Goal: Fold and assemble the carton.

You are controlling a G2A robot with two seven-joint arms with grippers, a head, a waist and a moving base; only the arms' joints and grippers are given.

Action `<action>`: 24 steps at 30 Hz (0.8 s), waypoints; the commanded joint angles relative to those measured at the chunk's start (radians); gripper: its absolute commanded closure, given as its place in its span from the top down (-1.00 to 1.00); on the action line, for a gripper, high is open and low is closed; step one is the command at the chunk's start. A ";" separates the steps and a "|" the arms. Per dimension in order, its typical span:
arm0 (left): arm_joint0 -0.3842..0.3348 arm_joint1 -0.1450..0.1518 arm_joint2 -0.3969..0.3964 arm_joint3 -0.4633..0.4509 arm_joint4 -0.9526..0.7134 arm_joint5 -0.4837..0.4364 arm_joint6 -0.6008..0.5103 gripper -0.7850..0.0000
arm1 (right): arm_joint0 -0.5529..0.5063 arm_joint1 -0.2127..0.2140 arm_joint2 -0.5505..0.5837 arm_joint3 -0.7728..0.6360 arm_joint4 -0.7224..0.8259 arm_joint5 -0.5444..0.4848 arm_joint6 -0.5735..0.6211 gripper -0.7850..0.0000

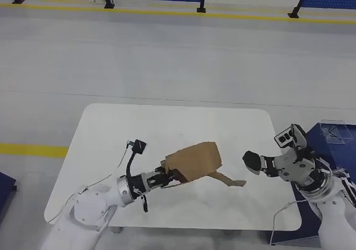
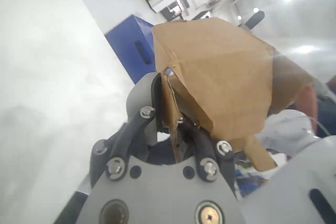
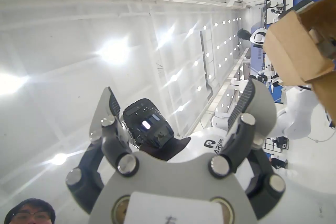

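Starting at the left: got the left hand [image 1: 163, 180] pinching a ragged flap edge of the carton [image 1: 193, 161], down at its near-left corner. Probably gripped there to anchor the thing and keep it tipped up, leaving the other side free for folding – just a guess though. Sits over the front-middle of the desk [image 1: 134, 125], half-formed and tilted, with one loose flap [image 1: 231, 181] trailing out toward the right. Further right, got the right hand [image 1: 253, 161] spread wide and empty, near that loose flap but not touching, aimed roughly at it. Looks parked there to go for the flap or the open side next.

Now the murky bits. From the left wrist, can make out one finger [image 2: 141, 96] pressed against the cardboard, with the other tucked somewhere behind the flap. The carton's underside is plain enough, though: held up well clear of the desk. No clue on the count of flaps folded in – inside mostly hidden from above. From the right wrist, getting a chunk of the carton cropped by the picture's edge, so no read on its far end.
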 commanded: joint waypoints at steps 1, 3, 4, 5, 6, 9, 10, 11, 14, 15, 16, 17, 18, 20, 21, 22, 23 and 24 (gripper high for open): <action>-0.019 -0.002 0.017 0.040 -0.129 0.038 -0.094 -1.00 | 0.000 0.000 -0.001 -0.014 -0.019 -0.015 -0.011 1.00; -0.038 -0.006 0.033 0.080 -0.235 0.071 -0.166 -1.00 | -0.006 0.004 -0.007 -0.027 -0.041 0.002 0.014 1.00; -0.048 -0.007 0.042 0.099 -0.270 0.086 -0.199 -1.00 | -0.006 0.007 -0.002 -0.031 -0.060 0.013 0.033 1.00; -0.054 -0.009 0.052 0.116 -0.316 0.100 -0.231 -1.00 | -0.007 0.010 0.004 -0.031 -0.085 0.017 0.050 1.00; -0.061 -0.011 0.060 0.133 -0.356 0.111 -0.259 -1.00 | -0.010 0.014 0.005 -0.032 -0.114 0.028 0.074 1.00; -0.077 -0.018 0.082 0.176 -0.451 0.132 -0.310 -1.00 | -0.021 0.023 0.010 -0.029 -0.197 0.012 0.145 1.00; -0.084 -0.020 0.088 0.187 -0.470 0.134 -0.325 -1.00 | -0.024 0.025 0.010 -0.025 -0.215 0.009 0.161 1.00; -0.089 -0.022 0.096 0.198 -0.476 0.133 -0.336 -1.00 | -0.025 0.027 0.011 -0.022 -0.228 0.004 0.174 1.00; -0.099 -0.028 0.120 0.222 -0.499 0.136 -0.353 -1.00 | -0.034 0.031 0.006 -0.022 -0.235 -0.002 0.199 1.00; -0.102 -0.029 0.128 0.229 -0.495 0.132 -0.353 -1.00 | -0.037 0.032 0.003 -0.025 -0.228 -0.002 0.204 1.00; -0.105 -0.031 0.136 0.234 -0.493 0.129 -0.354 -1.00 | -0.041 0.032 0.001 -0.028 -0.221 0.000 0.204 1.00; -0.107 -0.033 0.143 0.240 -0.490 0.127 -0.353 -1.00 | -0.043 0.033 -0.001 -0.032 -0.223 0.000 0.200 1.00; -0.110 -0.034 0.150 0.244 -0.491 0.125 -0.353 -1.00 | -0.045 0.034 -0.004 -0.036 -0.231 -0.004 0.196 1.00; -0.114 -0.037 0.159 0.250 -0.498 0.122 -0.357 -1.00 | -0.048 0.036 -0.015 -0.039 -0.250 -0.008 0.192 1.00; -0.117 -0.038 0.162 0.253 -0.494 0.118 -0.356 -1.00 | -0.049 0.036 -0.022 -0.038 -0.252 -0.011 0.191 1.00; -0.119 -0.039 0.165 0.254 -0.492 0.115 -0.356 -1.00 | -0.050 0.036 -0.029 -0.039 -0.255 -0.012 0.190 1.00; -0.120 -0.040 0.167 0.255 -0.493 0.113 -0.356 -1.00 | -0.050 0.037 -0.038 -0.040 -0.264 -0.009 0.189 1.00; -0.121 -0.041 0.169 0.257 -0.497 0.113 -0.356 -1.00 | -0.049 0.039 -0.045 -0.041 -0.281 -0.014 0.185 1.00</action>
